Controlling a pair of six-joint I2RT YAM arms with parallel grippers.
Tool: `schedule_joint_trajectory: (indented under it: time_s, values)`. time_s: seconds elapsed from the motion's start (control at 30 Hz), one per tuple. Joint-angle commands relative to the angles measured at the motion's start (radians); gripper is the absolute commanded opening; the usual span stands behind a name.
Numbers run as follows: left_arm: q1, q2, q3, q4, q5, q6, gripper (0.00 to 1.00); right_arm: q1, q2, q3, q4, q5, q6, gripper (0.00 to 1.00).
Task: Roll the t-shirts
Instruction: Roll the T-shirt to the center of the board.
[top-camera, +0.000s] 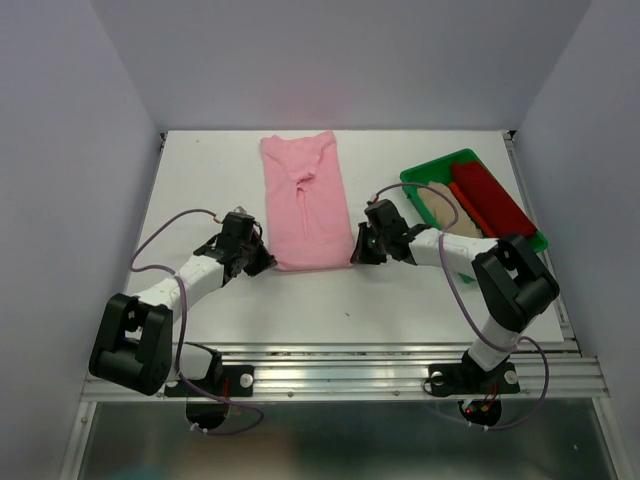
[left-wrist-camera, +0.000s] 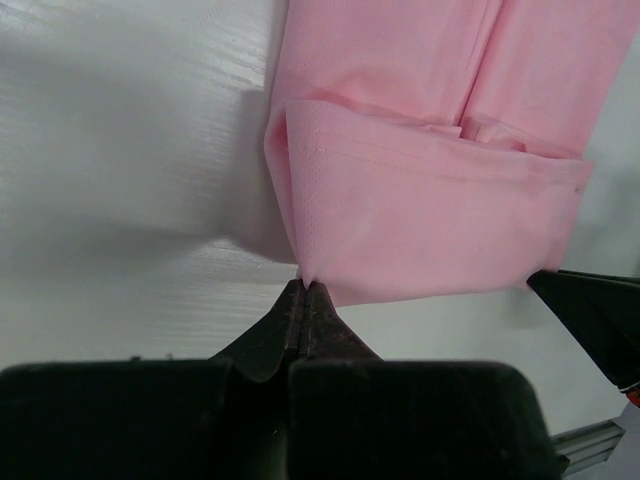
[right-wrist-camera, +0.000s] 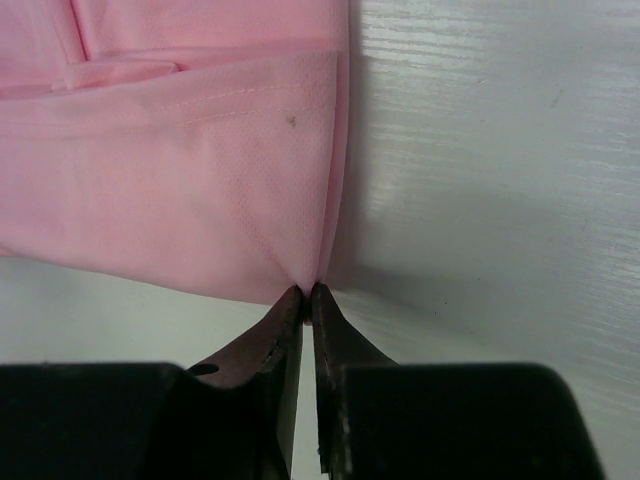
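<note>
A light pink t-shirt (top-camera: 303, 200) lies folded into a long strip on the white table, its near end turned over in a first fold (left-wrist-camera: 430, 225). My left gripper (top-camera: 264, 262) is shut on the near left corner of that fold (left-wrist-camera: 305, 282). My right gripper (top-camera: 357, 254) is shut on the near right corner (right-wrist-camera: 310, 290). Both corners are lifted slightly off the table. A dark red t-shirt (top-camera: 492, 198) and a beige t-shirt (top-camera: 442, 208) lie in the green tray (top-camera: 432, 167) at the right.
The white table (top-camera: 200, 180) is walled by pale panels at the back and sides. The green tray stands close to the right arm. A metal rail (top-camera: 340, 370) runs along the near edge.
</note>
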Motion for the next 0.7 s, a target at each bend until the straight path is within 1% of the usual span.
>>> schedule_joint_trajectory:
  time_s: [0.0,0.07,0.1,0.17,0.2,0.4,0.5,0.67]
  values:
    - [0.005,-0.019,0.049,-0.010,0.008,0.015,0.00,-0.008,-0.031,0.052,-0.014,0.002,-0.012,0.18]
    - [0.005,-0.013,0.047,-0.010,0.008,0.018,0.00,-0.008,-0.031,0.050,-0.017,-0.001,-0.022,0.27]
    - [0.005,-0.010,0.043,-0.007,0.011,0.018,0.00,-0.008,-0.029,0.047,-0.017,-0.004,-0.022,0.34]
    - [0.005,-0.007,0.037,-0.004,0.013,0.020,0.00,-0.008,-0.032,0.042,-0.018,-0.010,-0.023,0.39]
    - [0.005,-0.007,0.032,0.000,0.015,0.018,0.00,-0.008,-0.032,0.038,-0.017,-0.016,-0.025,0.44]
    - [0.006,-0.009,0.027,0.003,0.016,0.020,0.00,-0.008,-0.034,0.016,-0.012,-0.028,-0.014,0.45]
    - [0.005,-0.010,0.027,0.003,0.016,0.018,0.00,-0.008,-0.031,0.001,-0.001,-0.031,-0.008,0.43]
    - [0.005,-0.010,0.026,0.003,0.015,0.017,0.00,-0.008,-0.008,-0.008,0.028,-0.042,0.001,0.36]
